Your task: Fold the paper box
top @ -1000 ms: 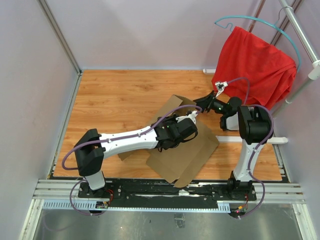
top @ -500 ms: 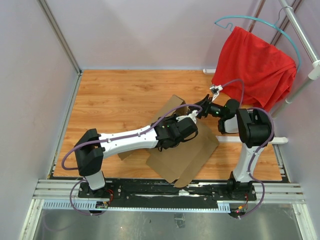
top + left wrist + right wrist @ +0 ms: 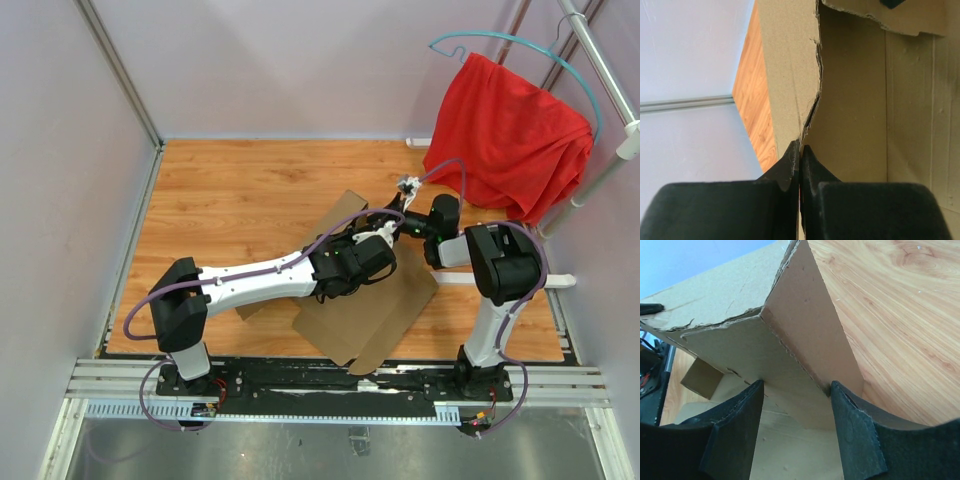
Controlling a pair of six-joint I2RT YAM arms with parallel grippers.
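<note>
The paper box [image 3: 370,315] is plain brown cardboard, partly folded, lying on the wood floor under both arms. My left gripper [image 3: 378,235] is shut on the torn edge of a raised side wall. The left wrist view shows that wall's edge [image 3: 810,107] pinched between the left gripper's [image 3: 800,146] black fingertips. My right gripper [image 3: 400,222] reaches in from the right at the box's far corner. In the right wrist view the right gripper [image 3: 796,385] stands open, with a folded corner flap [image 3: 805,335] against and between its two fingers.
A red cloth [image 3: 510,125] hangs on a teal hanger from a rail [image 3: 600,60] at the back right. A white bar [image 3: 520,280] lies on the floor by the right arm. Lilac walls [image 3: 60,200] close in the left and back sides.
My right gripper has moved left, up to the box's raised corner. The left arm and its hold have not moved.
</note>
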